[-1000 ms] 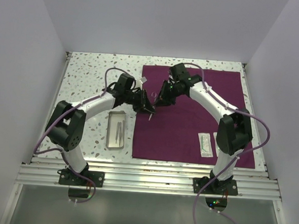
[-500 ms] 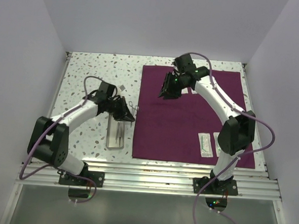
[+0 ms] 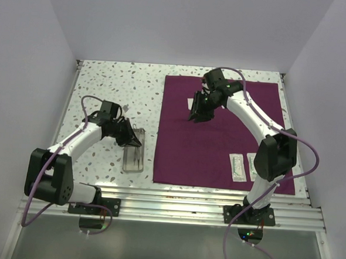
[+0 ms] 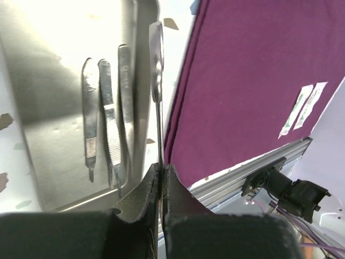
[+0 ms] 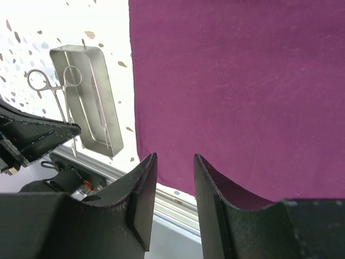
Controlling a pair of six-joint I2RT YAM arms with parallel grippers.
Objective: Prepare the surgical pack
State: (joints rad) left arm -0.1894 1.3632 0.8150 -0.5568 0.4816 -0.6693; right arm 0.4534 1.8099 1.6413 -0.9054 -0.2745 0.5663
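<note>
Upper left: table [image 3: 105, 81] lay free.
Left centre: left gripper [image 3: 136, 140] with instrument [image 4: 157, 81] hung over tray [image 3: 128, 162].
Upper centre: right gripper [image 3: 196, 116] hovered above cloth [image 3: 219, 150].

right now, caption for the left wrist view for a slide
Left hand pinches a thin metal instrument over the steel tray, beside the purple cloth.

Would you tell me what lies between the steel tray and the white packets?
In the top view, only a strip of speckled table and bare purple cloth separate the steel tray from the white packets.
</note>
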